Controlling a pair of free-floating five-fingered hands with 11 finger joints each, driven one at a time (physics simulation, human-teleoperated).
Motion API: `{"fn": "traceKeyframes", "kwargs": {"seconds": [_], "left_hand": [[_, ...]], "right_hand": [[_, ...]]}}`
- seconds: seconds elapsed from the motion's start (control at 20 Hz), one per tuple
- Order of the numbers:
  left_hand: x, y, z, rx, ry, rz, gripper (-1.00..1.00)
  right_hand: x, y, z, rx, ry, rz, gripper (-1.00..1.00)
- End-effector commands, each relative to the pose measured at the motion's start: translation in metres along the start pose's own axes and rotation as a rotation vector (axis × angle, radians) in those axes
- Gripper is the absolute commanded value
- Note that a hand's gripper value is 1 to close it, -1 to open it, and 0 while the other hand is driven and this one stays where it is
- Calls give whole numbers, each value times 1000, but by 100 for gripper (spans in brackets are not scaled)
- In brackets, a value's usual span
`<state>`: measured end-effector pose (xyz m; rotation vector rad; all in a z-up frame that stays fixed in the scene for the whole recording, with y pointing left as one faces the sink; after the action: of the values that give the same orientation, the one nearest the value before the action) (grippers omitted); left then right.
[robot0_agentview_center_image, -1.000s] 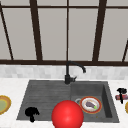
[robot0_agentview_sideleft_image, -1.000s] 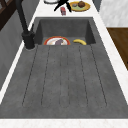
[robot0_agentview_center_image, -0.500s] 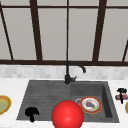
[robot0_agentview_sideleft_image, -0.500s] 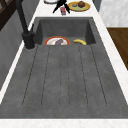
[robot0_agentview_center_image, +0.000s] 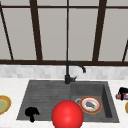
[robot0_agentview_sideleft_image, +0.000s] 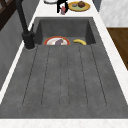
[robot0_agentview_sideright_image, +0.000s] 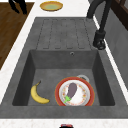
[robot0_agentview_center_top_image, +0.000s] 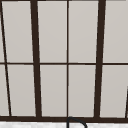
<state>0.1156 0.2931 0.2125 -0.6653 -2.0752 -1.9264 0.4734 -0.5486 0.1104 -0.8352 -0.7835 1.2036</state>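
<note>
My right hand (robot0_agentview_center_image: 122, 91) is on the right counter, curled round a small red can (robot0_agentview_center_image: 124, 97). In the left side view the same hand (robot0_agentview_sideleft_image: 61, 4) stands over the can (robot0_agentview_sideleft_image: 63, 10) at the far end. My left hand (robot0_agentview_center_image: 31, 113) hovers at the front left corner of the draining board with relaxed fingers hanging down; the right side view has it (robot0_agentview_sideright_image: 17, 5) off the counter's front edge. In the basin lie a red-rimmed plate (robot0_agentview_sideright_image: 86, 86) bearing an eggplant (robot0_agentview_sideright_image: 72, 89) and a banana (robot0_agentview_sideright_image: 38, 95).
A big red ball (robot0_agentview_center_image: 67, 115) sits at the front edge in the front view. The black faucet (robot0_agentview_center_image: 68, 73) stands behind the sink. A yellow plate (robot0_agentview_center_image: 3, 104) is on the left counter; another yellow plate with food (robot0_agentview_sideleft_image: 79, 6) is beyond the can.
</note>
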Motion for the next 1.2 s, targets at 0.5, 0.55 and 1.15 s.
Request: {"fn": "traceKeyframes", "kwargs": {"seconds": [0.5,0.55,1.15], "left_hand": [[0,0,0,0,0,0,0],[0,0,0,0,0,0,0],[0,0,0,0,0,0,0]], "right_hand": [[40,-39,44,-49,60,-31,100],[45,-43,48,-50,66,-27,100],[128,-66,76,-24,60,14,100]]}}
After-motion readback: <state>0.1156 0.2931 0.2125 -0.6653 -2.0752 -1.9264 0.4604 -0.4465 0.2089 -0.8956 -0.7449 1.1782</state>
